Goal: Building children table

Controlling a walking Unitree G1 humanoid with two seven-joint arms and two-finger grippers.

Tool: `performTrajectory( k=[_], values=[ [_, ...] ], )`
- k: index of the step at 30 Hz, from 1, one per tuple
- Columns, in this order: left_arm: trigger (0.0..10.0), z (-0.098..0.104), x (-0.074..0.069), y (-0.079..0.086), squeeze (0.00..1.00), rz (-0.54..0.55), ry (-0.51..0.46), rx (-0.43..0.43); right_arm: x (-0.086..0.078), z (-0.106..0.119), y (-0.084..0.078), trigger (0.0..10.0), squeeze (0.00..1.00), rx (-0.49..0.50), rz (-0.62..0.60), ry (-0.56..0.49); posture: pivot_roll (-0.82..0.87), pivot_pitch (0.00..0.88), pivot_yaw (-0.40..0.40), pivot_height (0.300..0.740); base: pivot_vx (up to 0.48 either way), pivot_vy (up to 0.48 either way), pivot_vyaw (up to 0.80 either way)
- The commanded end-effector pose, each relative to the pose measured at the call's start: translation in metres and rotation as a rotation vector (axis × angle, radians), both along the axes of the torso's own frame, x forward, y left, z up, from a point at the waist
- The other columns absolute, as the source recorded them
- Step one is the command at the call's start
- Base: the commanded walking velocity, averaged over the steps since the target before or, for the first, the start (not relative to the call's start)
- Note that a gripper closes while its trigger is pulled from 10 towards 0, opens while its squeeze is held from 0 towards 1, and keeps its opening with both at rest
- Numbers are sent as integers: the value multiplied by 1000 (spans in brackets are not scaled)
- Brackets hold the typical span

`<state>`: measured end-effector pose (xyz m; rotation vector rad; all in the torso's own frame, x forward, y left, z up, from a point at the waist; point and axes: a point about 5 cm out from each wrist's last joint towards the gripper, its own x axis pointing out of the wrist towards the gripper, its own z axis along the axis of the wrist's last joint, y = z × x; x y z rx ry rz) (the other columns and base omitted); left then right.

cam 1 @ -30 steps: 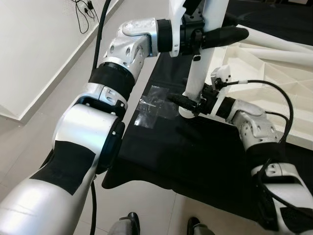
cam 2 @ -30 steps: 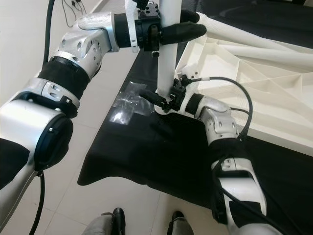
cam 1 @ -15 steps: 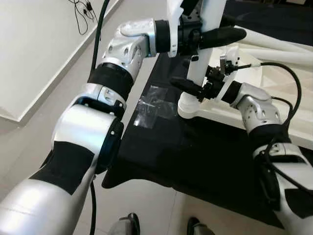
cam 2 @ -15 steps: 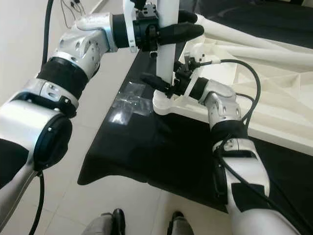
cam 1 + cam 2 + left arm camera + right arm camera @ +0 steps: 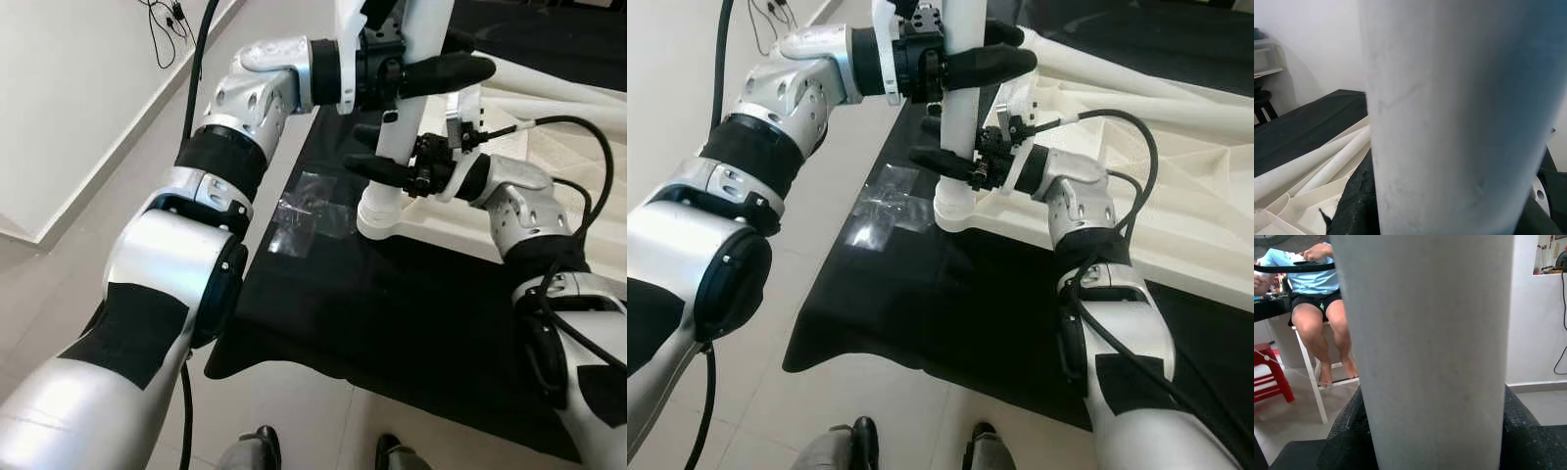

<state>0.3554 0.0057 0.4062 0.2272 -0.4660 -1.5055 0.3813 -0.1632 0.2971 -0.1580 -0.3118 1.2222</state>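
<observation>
While our right gripper point(image 5: 384, 168) climbed from the foot of the upright white cylindrical table leg point(image 5: 409, 117) to a spot partway up it over the last second, the leg itself stayed standing in the round socket at the corner of the white plastic tabletop point(image 5: 549, 147) that lay upside down on the black cloth point(image 5: 392, 304). We judged this a fresh grip for turning or pressing the leg home, so the leg was probably not yet fully seated. Our left gripper point(image 5: 431, 59) stayed clamped on the leg above the right one, its black fingers wrapped round the tube, with the left arm reaching across from beside the leg and bent at the elbow. Our right forearm came in level from the tabletop side, fingers closed against the leg. Beside the leg's foot lay a clear plastic bag point(image 5: 309, 211). Beyond the leg, a seated person point(image 5: 1317, 298) showed.
</observation>
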Motion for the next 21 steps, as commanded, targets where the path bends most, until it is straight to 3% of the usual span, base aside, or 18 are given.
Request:
performTrajectory(
  k=[1, 3, 4, 7, 8, 9, 10, 11, 13, 14, 15, 17, 18, 21],
  values=[
    [0, -11, -5, -14, 0, -79, 29, 28, 2, 1, 20, 0, 0, -13, 33, 0, 61, 297, 69, 740, 0, 0, 0],
    [0, -10, -5, -13, 0, -79, 38, 22, 3, 0, 21, 0, 0, -20, 18, -3, 61, 297, 69, 740, 0, 0, 0],
    [6314, -10, -3, -13, 1000, -64, 52, 14, 4, -3, 22, 0, 0, -29, -9, -7, 61, 297, 69, 740, 0, 0, 0],
    [6314, -10, -2, -13, 1000, -53, 63, 8, 5, -4, 23, 0, 0, -36, -27, -10, 61, 297, 69, 740, 0, 0, 0],
    [10000, -9, -1, -12, 1000, -24, 66, 3, 6, -9, 24, 0, 0, -46, -67, -12, 52, 298, 60, 740, 0, 0, 0],
    [10000, -9, -1, -12, 1000, -24, 66, 3, 6, -9, 24, 0, 0, -46, -67, -12, 52, 298, 60, 740, 0, 0, 0],
    [10000, -9, 0, -12, 875, -9, 63, 5, 9, -19, 26, 0, 0, -42, -147, 9, 36, 300, 41, 740, 0, 0, 0],
    [10000, -8, 0, -12, 0, 1, 62, 6, 11, -41, 34, 0, 0, -66, -266, 76, 34, 299, 32, 740, 0, 0, 0],
    [10000, -7, 0, -11, 0, 8, 63, 7, 6, -91, 54, 0, 0, -8, -730, 277, 50, 292, 27, 740, 0, 0, 0],
    [10000, -7, 0, -11, 0, 8, 63, 7, 6, -91, 54, 0, 0, -8, -730, 277, 50, 292, 27, 740, 0, 0, 0],
    [10000, -7, 1, -9, 0, 12, 66, 9, -15, -111, 71, 0, 0, 39, -820, 318, 50, 292, 27, 740, 0, 0, 0],
    [10000, -7, 1, -9, 0, 12, 66, 9, -15, -111, 71, 0, 0, 39, -820, 318, 50, 292, 27, 740, 0, 0, 0],
    [10000, -6, 1, -8, 0, 16, 67, 12, -33, -119, 81, 0, 0, 102, -858, 345, 66, 303, 44, 740, 0, 0, 0],
    [10000, -6, 2, -8, 0, 21, 67, 18, -40, -117, 84, 0, 0, 127, -847, 327, 56, 291, 60, 740, 0, 0, 0]
  ],
)
